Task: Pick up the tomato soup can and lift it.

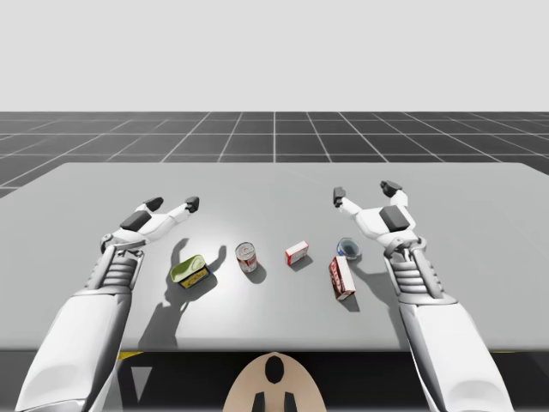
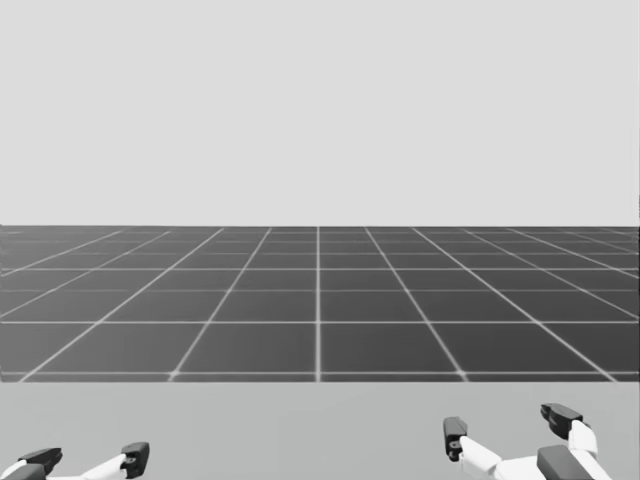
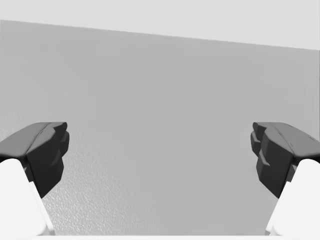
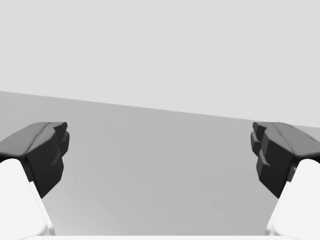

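Where the table (image 1: 274,184) runs closest to my torso, a flat red box (image 1: 342,277) lies over on the right. Across on the left, about level with it, a green and yellow tin (image 1: 190,270) rests on its side. One step further out, and there it is: the red-and-white tomato soup can (image 1: 246,257), standing upright near the middle of the table. It has the tin on one side and a small red-and-white box (image 1: 296,252) on the other, and it touches neither. Right of that little box stands a short blue can (image 1: 348,248), just beyond the flat red box.

Further out now, the left pincer (image 1: 172,203) hovers above the table, beyond the soup can and off to its left, well apart from it. It is spread wide and grips nothing. In the left wrist view its black fingertips (image 3: 47,150) sit far apart with bare grey table ahead of them. Over to the right pincer (image 1: 365,191), and it is the same picture: it hangs beyond the blue can, opened wide, with nothing in its grasp and the table's far edge ahead of it.

Past both pincers the table runs on to that far edge, and behind it a dark grid floor (image 2: 320,300) stretches away to a pale grey backdrop.
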You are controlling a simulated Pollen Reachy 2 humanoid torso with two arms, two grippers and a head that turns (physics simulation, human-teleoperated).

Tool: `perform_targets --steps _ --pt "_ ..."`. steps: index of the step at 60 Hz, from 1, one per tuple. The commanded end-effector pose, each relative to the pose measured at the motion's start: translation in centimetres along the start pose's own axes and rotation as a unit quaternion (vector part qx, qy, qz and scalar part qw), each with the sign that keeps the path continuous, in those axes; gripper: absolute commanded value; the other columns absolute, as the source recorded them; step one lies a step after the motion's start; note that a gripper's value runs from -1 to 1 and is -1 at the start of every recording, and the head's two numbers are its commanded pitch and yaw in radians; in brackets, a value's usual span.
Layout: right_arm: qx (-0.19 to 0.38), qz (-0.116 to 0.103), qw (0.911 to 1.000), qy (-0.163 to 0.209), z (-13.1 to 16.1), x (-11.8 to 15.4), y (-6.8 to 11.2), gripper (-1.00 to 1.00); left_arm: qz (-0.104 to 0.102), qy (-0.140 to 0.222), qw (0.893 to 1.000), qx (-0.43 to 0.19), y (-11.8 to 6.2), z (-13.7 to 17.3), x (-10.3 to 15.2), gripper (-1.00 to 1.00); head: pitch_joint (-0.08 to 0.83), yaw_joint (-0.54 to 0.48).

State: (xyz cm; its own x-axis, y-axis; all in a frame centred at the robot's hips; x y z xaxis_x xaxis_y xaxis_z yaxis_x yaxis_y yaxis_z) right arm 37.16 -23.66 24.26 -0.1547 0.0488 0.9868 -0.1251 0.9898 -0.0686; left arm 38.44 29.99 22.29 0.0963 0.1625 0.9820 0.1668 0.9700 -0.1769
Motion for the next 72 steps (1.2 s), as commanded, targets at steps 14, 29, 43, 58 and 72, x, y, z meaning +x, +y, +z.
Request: perform_targets --steps 14,29,43,58,72 --pt "-0.002 -0.011 0.9999 -0.003 -0.1 0.1 -0.3 -1.00 -0.004 0.001 1.000 0.000 0.0 0.0 -0.1 -1.00 0.085 0.00" --pt "-0.011 -0.007 0.9999 0.001 -0.2 0.1 -0.3 -1.00 -0.011 -0.001 1.000 -0.002 -0.1 0.0 -0.1 -1.00 0.313 0.01" --pt "-0.012 -0.006 0.9999 0.000 -0.2 0.1 -0.4 -1.00 -0.017 -0.003 1.000 -0.002 -0.2 0.0 -0.1 -1.00 0.466 0.05" --pt "-0.015 -0.009 0.9998 -0.001 -0.2 0.2 -0.5 -1.00 -0.023 -0.003 1.000 -0.003 -0.3 0.0 -0.2 -1.00 0.612 0.12" --pt "-0.017 -0.012 0.9998 -0.002 -0.1 0.3 -0.6 -1.00 -0.040 -0.013 0.999 -0.019 -1.7 0.9 0.2 -1.00 0.661 0.14"
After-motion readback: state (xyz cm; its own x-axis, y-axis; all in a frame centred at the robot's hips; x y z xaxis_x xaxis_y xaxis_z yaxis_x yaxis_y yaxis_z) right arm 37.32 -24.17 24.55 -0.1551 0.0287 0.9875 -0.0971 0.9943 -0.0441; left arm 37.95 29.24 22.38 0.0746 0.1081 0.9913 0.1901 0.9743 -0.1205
